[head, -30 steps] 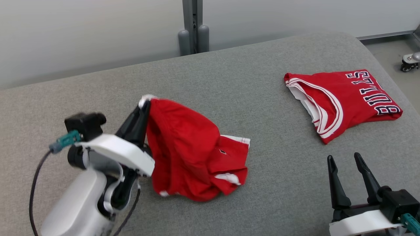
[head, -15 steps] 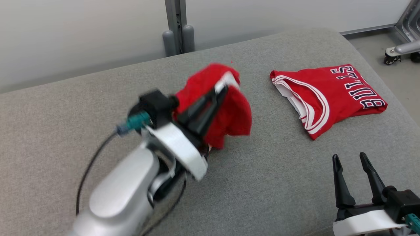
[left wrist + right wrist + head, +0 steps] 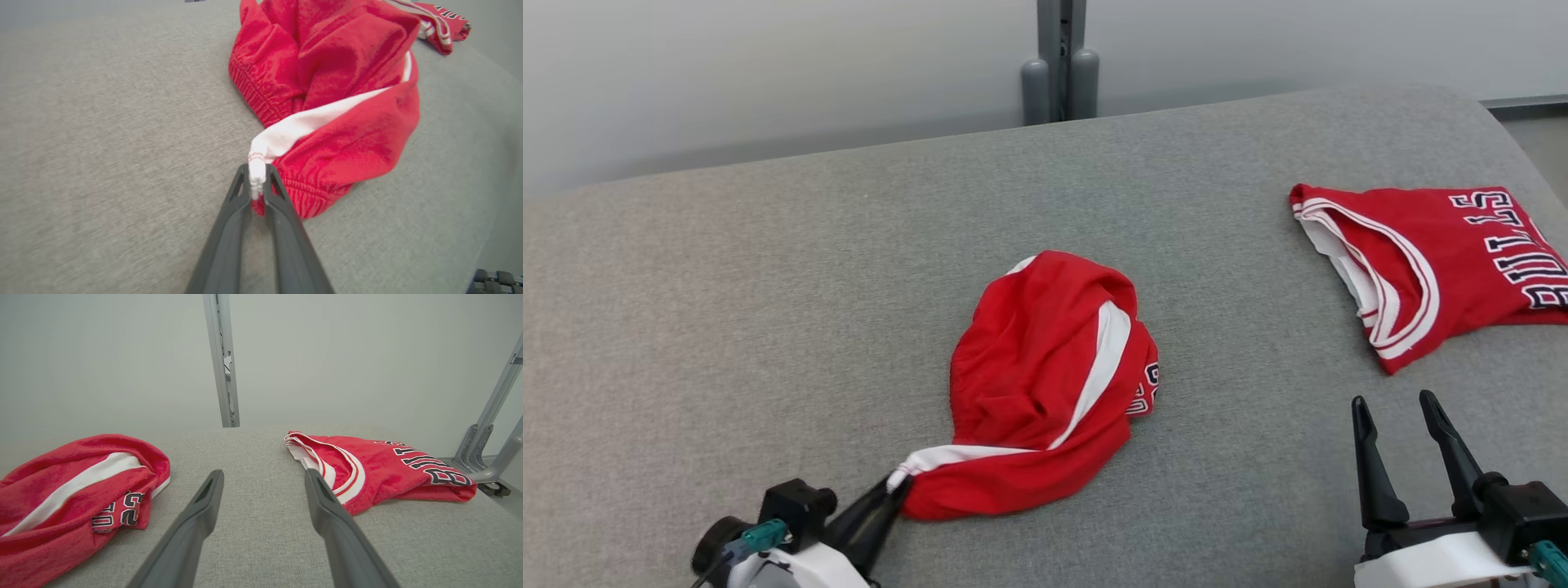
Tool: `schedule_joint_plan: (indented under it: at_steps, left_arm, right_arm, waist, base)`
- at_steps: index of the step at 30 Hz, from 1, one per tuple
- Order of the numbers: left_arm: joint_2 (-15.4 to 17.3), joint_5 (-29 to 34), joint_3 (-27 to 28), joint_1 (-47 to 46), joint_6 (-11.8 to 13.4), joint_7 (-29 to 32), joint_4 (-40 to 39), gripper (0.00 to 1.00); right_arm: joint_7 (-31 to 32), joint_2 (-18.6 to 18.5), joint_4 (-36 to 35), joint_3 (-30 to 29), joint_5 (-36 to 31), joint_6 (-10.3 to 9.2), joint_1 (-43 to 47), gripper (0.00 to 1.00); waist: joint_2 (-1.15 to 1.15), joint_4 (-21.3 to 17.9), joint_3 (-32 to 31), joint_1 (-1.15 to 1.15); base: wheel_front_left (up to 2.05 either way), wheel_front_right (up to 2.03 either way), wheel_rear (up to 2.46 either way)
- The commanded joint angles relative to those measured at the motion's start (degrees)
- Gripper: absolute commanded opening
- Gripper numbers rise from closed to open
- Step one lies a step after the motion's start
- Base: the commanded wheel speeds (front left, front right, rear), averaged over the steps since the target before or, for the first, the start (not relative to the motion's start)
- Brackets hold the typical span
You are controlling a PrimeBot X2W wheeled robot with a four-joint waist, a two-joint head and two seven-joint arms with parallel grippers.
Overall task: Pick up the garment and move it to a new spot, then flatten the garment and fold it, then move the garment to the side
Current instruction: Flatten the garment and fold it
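Note:
The garment (image 3: 1037,384) is a crumpled red pair of shorts with a white side stripe, lying mid-surface on the grey cushion (image 3: 768,310). My left gripper (image 3: 894,488) is at the lower left, shut on the white end of the stripe at the garment's near corner. In the left wrist view the fingertips (image 3: 257,179) pinch that white tip, and the garment (image 3: 335,94) bunches beyond them. My right gripper (image 3: 1396,408) stands open at the lower right, holding nothing. In the right wrist view the garment (image 3: 73,494) lies to the left of the spread right gripper (image 3: 263,477).
A folded red jersey (image 3: 1429,261) with dark lettering lies at the right of the cushion, also the jersey (image 3: 376,469) in the right wrist view. A grey post (image 3: 1058,57) stands behind the cushion against a pale wall. The cushion's right edge drops to the floor.
My left gripper swung the garment up and across, then came back low toward me; the garment now lies on the cushion, still pinched at its corner. The head camera shifted. The right gripper stayed.

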Motion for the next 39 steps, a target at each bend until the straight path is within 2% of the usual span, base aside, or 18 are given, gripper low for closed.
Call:
schedule_joint_plan:
  at_steps: [1,3,4,7,8,9,12,15,17,20,21,23,26,29,32,39]
  left_arm:
    - [0.82,0.66,0.96,0.42,1.38,-0.56,0.64,0.0]
    - [1.92,2.23,1.99,0.77,4.45,-1.11,1.93,0.0]
    - [1.55,2.14,2.53,1.04,5.18,-1.33,2.19,0.0]
    - [0.83,1.39,3.77,1.17,5.59,-1.64,2.32,0.0]
    - [0.56,1.02,3.97,1.39,5.32,-1.67,2.21,0.26]
    - [0.63,0.95,3.82,1.71,5.43,-1.49,2.21,1.0]
    - [1.01,-0.74,4.51,3.16,7.42,1.2,1.27,1.0]
    - [3.41,-2.31,6.47,5.31,12.24,4.96,-2.61,1.0]
    - [5.32,-1.69,7.72,5.95,15.97,6.18,-8.62,1.0]
    - [6.35,0.2,7.12,5.34,18.34,7.47,-19.59,1.0]
    - [6.36,1.2,6.36,4.3,18.54,8.46,-22.93,1.0]
    - [4.42,2.2,4.0,1.87,17.83,10.81,-28.32,1.0]
    - [0.85,3.71,0.59,-2.97,15.96,13.8,-30.49,1.0]
    - [-4.88,3.3,-2.11,-9.07,13.97,17.65,-24.97,1.0]
    - [-7.18,3.25,-2.89,-12.68,13.05,19.86,-18.14,1.0]
    - [-8.37,3.87,-2.45,-16.79,13.19,20.3,-8.17,1.0]
  right_arm:
    - [-0.27,-0.26,0.03,-0.15,-0.08,0.01,0.43,1.0]
    - [-0.27,-0.26,0.19,0.26,-0.31,0.01,0.28,1.0]
    - [-0.27,-0.26,0.21,0.44,-0.38,0.01,0.16,1.0]
    - [-0.27,-0.27,0.43,0.92,-0.59,0.01,-0.14,1.0]
    - [-0.27,-0.28,0.46,0.91,-0.66,0.01,-0.14,1.0]
    - [-0.27,-0.27,0.55,1.11,-0.76,0.01,-0.12,1.0]
    - [-0.27,-0.28,0.83,1.45,-0.9,0.01,-0.17,1.0]
    - [-0.27,-0.29,0.66,1.5,-0.99,0.01,-0.05,1.0]
    - [-0.27,-0.27,0.35,1.32,-0.91,0.01,0.37,1.0]
    - [-0.27,-0.26,0.06,1.12,-0.67,0.01,0.62,1.0]
    - [-0.27,-0.26,0.04,1.39,-0.62,0.01,0.4,1.0]
    - [-0.27,-0.28,0.04,1.66,-0.4,0.01,-0.62,1.0]
    - [-0.27,-0.27,-0.19,2.14,0.11,0.01,-2.02,1.0]
    - [-0.27,-0.28,-0.2,2.77,0.98,0.01,-3.88,1.0]
    - [-0.27,-0.27,-0.08,3.1,1.59,0.01,-4.47,1.0]
    - [-0.27,-0.26,0.11,2.3,2.69,0.01,-4.19,1.0]
  waist:
    - [0.0,1.99,-0.27,0.0]
    - [0.0,3.23,-0.5,0.0]
    - [0.0,3.83,-0.65,0.0]
    - [0.0,5.24,-1.11,0.0]
    - [0.0,5.61,-1.32,0.0]
    - [0.0,5.79,-1.49,0.0]
    - [0.0,5.79,-1.94,0.0]
    - [0.0,5.13,-2.13,0.0]
    - [0.0,4.77,-1.85,0.0]
    - [0.0,4.32,-1.1,0.0]
    - [0.0,3.96,-0.72,0.0]
    - [0.0,3.1,0.18,0.0]
    - [0.0,1.4,1.78,0.0]
    - [0.0,-1.53,3.8,0.0]
    - [0.0,-3.71,4.89,0.0]
    - [0.0,-6.47,5.51,0.0]
  base:
    - [0.0,0.0,0.0]
    - [0.0,0.0,0.0]
    - [0.0,0.0,0.0]
    - [0.0,0.0,0.0]
    - [0.0,0.0,0.0]
    - [0.0,0.0,0.0]
    - [0.0,0.0,0.0]
    - [0.0,0.0,0.0]
    - [0.0,0.0,0.0]
    - [0.0,0.0,0.0]
    - [0.0,0.0,0.0]
    - [0.0,0.0,0.0]
    - [0.0,0.0,0.0]
    - [0.0,0.0,0.0]
    - [0.0,0.0,0.0]
    - [0.0,0.0,0.0]
